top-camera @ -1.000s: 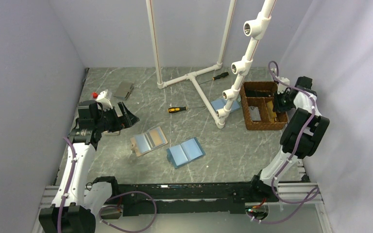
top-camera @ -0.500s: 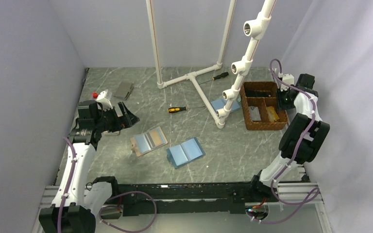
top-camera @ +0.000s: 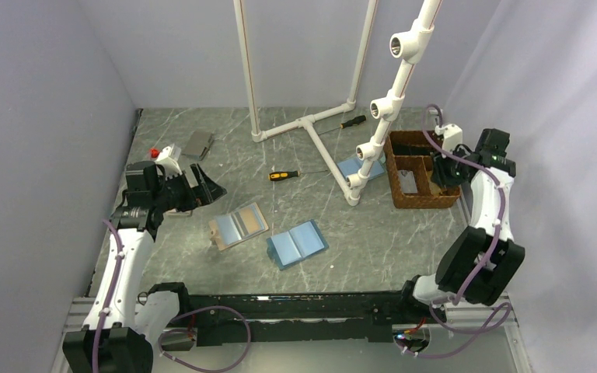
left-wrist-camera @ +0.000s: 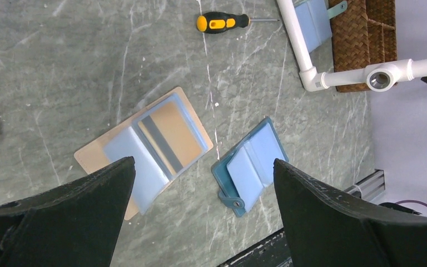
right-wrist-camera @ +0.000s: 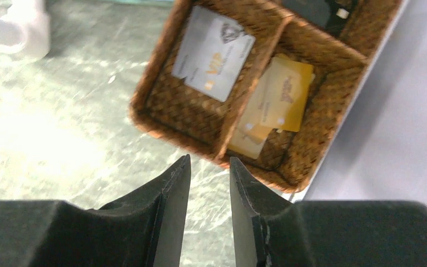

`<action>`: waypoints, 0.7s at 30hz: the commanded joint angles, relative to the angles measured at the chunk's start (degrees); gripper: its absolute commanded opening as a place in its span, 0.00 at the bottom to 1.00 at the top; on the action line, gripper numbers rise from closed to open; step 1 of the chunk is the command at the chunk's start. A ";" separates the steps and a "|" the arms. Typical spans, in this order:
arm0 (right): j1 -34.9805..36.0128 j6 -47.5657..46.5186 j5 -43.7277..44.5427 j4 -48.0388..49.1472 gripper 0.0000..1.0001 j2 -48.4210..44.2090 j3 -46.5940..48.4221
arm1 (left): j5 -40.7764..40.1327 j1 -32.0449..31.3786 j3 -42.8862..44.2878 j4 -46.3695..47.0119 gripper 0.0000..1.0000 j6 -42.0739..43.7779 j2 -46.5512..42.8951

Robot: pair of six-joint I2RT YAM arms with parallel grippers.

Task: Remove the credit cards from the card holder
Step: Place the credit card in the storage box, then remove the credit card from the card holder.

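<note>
The card holder [top-camera: 238, 225] lies open and flat on the worktop [top-camera: 373, 233], left of the middle, with its blue-grey side up. One half shows a tan piece with a grey stripe; I cannot tell if it is a card. There is bare worktop all around it. The light-blue wallet [top-camera: 297, 243] lies near it on the right, not touching. The brown basket [top-camera: 416, 203] sits by the right edge of the worktop, close to the wall, and the white pipe frame [top-camera: 305, 123] stands just left of it. A silver card [right-wrist-camera: 214, 53] and gold cards [right-wrist-camera: 283, 89] lie in two parts of the basket.

Since half a second ago, the right arm's elbow has swung down toward the near edge. The card holder, the wallet and the left arm have not moved.

The right arm now stands tall, with the right claw [right-wrist-camera: 209, 161] above the basket's near wall. Its fingers have only a thin gap and hold nothing. The left arm leans in over the left side. The left claw [left-wrist-camera: 203, 167] is spread wide and empty, up above the card holder.
</note>
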 commanded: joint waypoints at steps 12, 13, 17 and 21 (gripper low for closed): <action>0.34 -35.16 -17.17 -29.57 0.35 -13.60 -6.18 | 3.87 0.00 -2.05 4.73 0.99 -3.28 0.20; 0.74 -36.67 -17.99 -30.78 0.35 -13.60 -6.17 | 4.01 -0.02 -2.09 4.74 0.99 -3.39 0.22; 5.93 -39.24 -19.35 -33.81 0.35 -14.38 -7.55 | 5.16 0.05 -1.95 4.43 0.99 -3.01 0.52; 17.56 -32.40 -15.68 -29.26 0.35 -17.78 -11.22 | 6.77 0.03 -1.62 3.91 0.99 -2.47 1.30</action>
